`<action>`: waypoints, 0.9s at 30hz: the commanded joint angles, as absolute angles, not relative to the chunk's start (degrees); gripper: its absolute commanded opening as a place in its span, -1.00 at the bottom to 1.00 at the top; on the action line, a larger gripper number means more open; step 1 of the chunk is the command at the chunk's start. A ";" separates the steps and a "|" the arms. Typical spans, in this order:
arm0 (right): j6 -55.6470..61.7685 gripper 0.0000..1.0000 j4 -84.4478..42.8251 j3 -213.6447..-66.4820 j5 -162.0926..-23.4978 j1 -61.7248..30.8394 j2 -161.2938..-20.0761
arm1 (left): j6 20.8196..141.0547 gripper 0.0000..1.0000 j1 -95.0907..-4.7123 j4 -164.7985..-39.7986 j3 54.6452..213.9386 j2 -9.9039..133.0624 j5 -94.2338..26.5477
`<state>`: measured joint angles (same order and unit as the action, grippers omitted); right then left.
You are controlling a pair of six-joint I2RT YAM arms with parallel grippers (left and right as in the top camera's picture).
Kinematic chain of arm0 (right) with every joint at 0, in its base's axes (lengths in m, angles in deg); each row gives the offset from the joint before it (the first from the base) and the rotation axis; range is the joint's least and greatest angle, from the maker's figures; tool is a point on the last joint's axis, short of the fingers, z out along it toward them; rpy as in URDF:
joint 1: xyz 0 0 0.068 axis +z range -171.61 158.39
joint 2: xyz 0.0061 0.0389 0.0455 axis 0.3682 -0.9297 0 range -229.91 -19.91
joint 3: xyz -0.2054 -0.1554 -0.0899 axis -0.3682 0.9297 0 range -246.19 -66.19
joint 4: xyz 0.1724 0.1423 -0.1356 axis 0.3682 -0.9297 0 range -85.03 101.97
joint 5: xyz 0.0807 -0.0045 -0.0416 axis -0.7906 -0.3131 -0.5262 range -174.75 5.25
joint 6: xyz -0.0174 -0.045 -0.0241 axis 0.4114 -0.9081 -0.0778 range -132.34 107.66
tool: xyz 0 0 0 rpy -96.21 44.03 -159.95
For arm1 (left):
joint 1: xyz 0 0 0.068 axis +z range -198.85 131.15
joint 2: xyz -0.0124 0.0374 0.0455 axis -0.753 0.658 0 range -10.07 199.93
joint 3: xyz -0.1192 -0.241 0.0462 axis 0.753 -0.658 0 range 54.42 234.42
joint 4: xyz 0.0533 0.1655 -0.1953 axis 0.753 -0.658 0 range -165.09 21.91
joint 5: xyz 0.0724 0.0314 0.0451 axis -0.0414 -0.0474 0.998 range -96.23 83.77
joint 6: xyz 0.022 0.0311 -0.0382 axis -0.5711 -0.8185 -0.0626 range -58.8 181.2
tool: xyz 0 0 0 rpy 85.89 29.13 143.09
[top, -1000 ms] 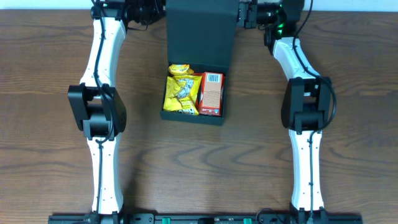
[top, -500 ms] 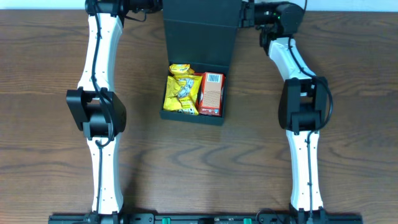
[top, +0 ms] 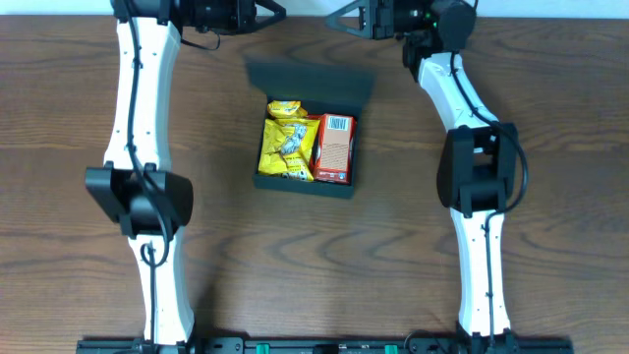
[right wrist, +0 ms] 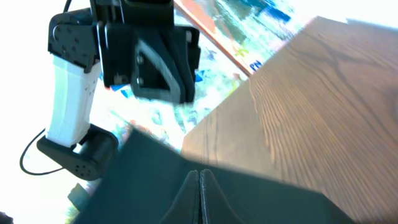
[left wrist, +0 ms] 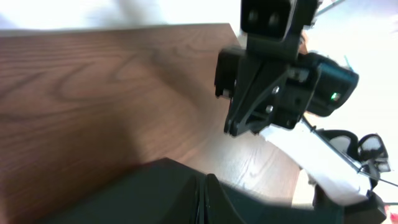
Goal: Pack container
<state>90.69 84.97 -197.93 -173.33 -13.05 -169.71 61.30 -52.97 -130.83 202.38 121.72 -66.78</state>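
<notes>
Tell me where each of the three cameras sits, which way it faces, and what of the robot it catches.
Overhead: above the brown wooden table, looking straight down on the square matte black cardboard box; left arm and right arm show.
Left wrist: on the left arm, facing the right gripper across the table; own fingers at bottom edge.
Right wrist: on the right arm, facing the left gripper; own fingers at bottom.
Shared: both wrist views show the box's black flap lid.
</notes>
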 commanded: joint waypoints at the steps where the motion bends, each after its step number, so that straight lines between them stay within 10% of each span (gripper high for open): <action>1: 90.90 -0.97 85.56 -198.32 -174.07 -12.96 -164.44 | 53.85 -0.88 -54.09 -134.05 203.58 119.38 -60.99; 14: 79.10 -0.97 77.71 -198.30 -174.07 -22.10 -163.57 | 50.48 -0.88 -57.47 -143.05 203.58 118.88 -40.95; 27: 12.28 -0.97 -15.84 -198.45 -139.03 -21.55 -163.26 | 55.75 -0.88 -59.55 -144.36 203.40 118.94 -24.47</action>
<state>27.98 -12.54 -197.95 -151.75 -21.86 -164.09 53.04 -59.31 -143.88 202.70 119.29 -30.13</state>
